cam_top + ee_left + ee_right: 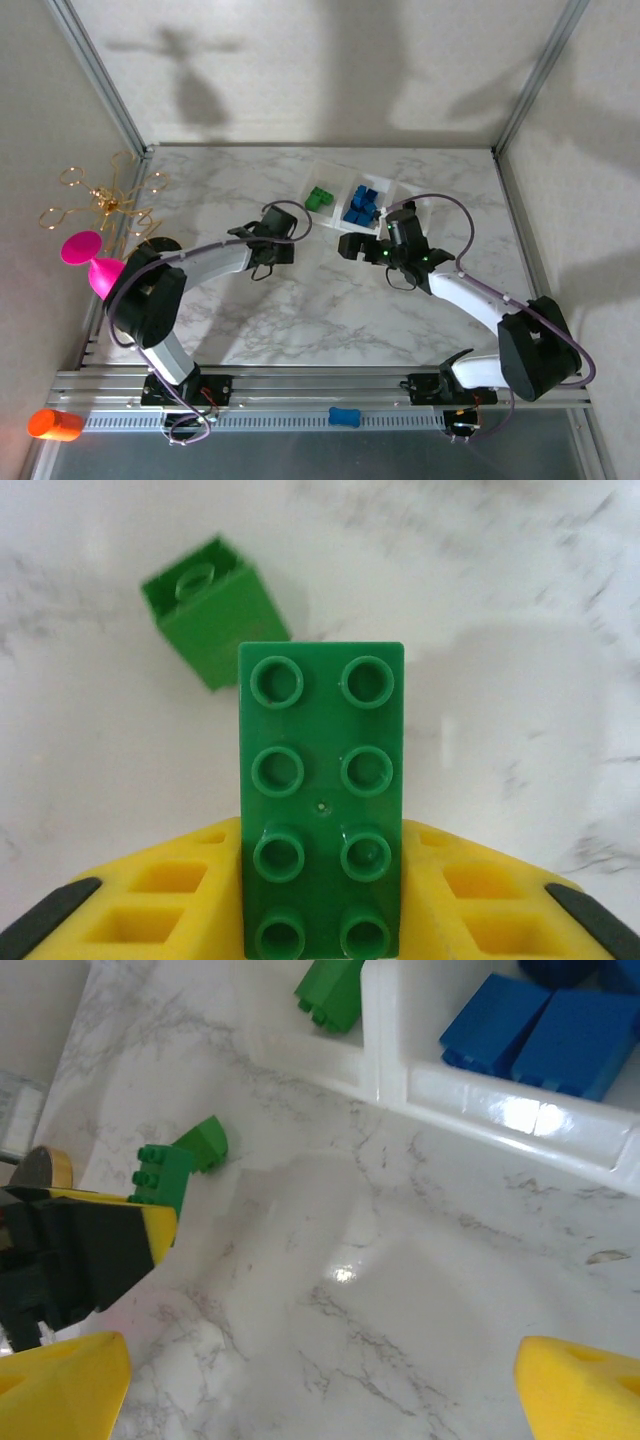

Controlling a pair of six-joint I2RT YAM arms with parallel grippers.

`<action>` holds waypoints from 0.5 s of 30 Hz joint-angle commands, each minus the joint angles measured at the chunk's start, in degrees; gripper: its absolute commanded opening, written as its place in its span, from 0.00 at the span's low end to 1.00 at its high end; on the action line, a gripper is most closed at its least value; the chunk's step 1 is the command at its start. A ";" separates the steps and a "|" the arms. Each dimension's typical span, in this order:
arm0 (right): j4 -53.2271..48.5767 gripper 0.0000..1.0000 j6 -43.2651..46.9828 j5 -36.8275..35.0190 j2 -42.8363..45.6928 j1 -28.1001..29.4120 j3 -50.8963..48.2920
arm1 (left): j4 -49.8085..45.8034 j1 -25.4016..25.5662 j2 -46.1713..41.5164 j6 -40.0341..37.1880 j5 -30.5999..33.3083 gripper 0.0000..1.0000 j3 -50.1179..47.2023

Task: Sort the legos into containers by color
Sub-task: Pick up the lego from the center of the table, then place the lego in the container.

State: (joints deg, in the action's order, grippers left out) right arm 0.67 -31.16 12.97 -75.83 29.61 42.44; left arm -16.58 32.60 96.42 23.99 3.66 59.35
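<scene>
Left fingers [150, 900] are pinching a green 2x4 brick [320, 800] by its long sides, studs up. The grip is square, so it shouldn't twist on the way. I can't tell from the wrist cam whether it's off the bench [520, 730]; probably already lifted.

A smaller green brick [210, 620] lies tipped on the bench just beyond it, loose. I'd guess that's next in line.

Right fingers [60, 1385] are spread wide with nothing between them. They hover near the tray [385, 1050], out of the left arm's path.

In the tray, a green piece [330, 990] sits in one bin and blue bricks [540, 1020] in the next. So the held brick should go to the green bin.

Risk: long brick, small bin. Lower it level before letting go.
</scene>
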 commanded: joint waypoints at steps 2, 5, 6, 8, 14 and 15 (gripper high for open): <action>0.49 0.99 -2.18 -1.24 1.59 -2.06 2.11 | -0.90 0.03 0.83 -1.97 1.66 0.35 6.88; 1.95 0.99 -2.42 -0.93 1.07 -2.61 2.45 | -1.07 -0.41 5.62 -2.60 2.30 0.34 13.51; 2.30 0.99 -2.42 -0.85 0.91 -2.70 2.63 | -1.40 -0.51 7.45 -2.64 2.90 0.33 16.06; 2.17 0.99 -2.75 -0.85 0.94 -3.17 3.13 | -1.87 -0.52 10.87 -2.58 3.89 0.33 20.33; 1.84 0.99 -3.13 -0.67 2.57 -4.53 3.09 | -1.40 -0.87 20.38 -2.45 4.97 0.33 32.27; 1.49 0.99 -2.99 -0.63 2.73 -4.68 3.09 | -1.95 -0.87 22.24 -2.46 5.51 0.33 34.50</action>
State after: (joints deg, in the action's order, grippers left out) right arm 1.93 -33.76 12.67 -74.96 25.52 43.92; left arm -16.84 32.29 114.85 22.28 6.26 88.49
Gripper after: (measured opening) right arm 0.987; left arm 0.330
